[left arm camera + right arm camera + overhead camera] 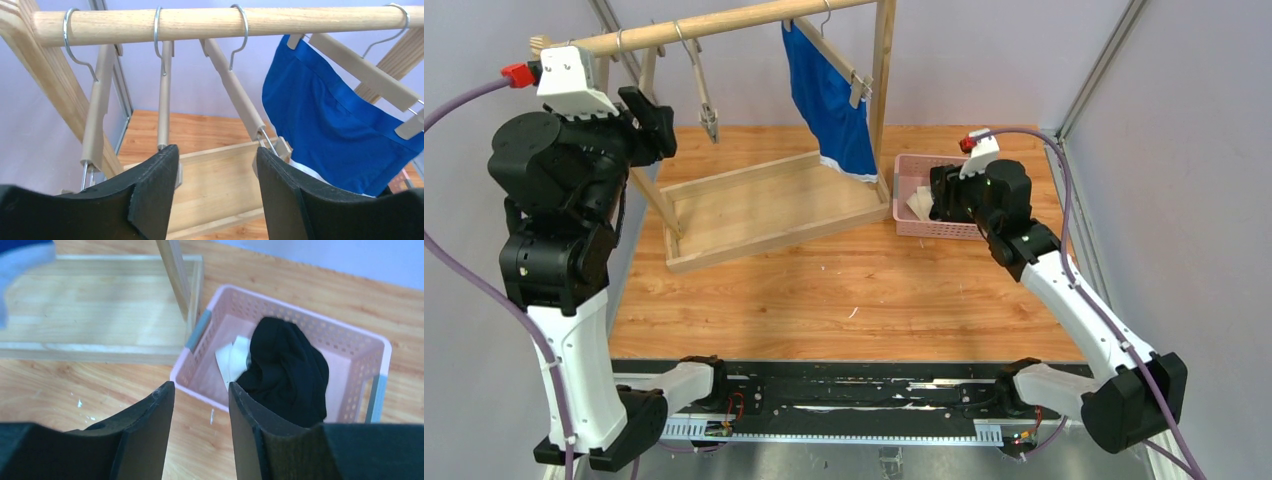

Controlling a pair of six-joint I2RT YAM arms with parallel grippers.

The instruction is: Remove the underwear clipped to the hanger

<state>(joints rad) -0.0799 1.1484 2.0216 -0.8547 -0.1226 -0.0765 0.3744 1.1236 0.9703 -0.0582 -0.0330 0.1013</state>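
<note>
Blue briefs alone are left for us to unclip from their hanger, the black pair lies in the pink basket, and our left claw and right claw stand spread, empty.

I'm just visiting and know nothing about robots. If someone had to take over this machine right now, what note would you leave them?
The left fingers are open and empty, raised near the rail and facing the hangers.
The right fingers are open and empty, over the pink basket.
Done: the black briefs lie in the basket beside a pale cloth too hidden to identify. Three hangers hang bare.
Left: the blue briefs are still clipped to their hanger. Unclipping them and dropping them in the basket looks like the next move.
</note>
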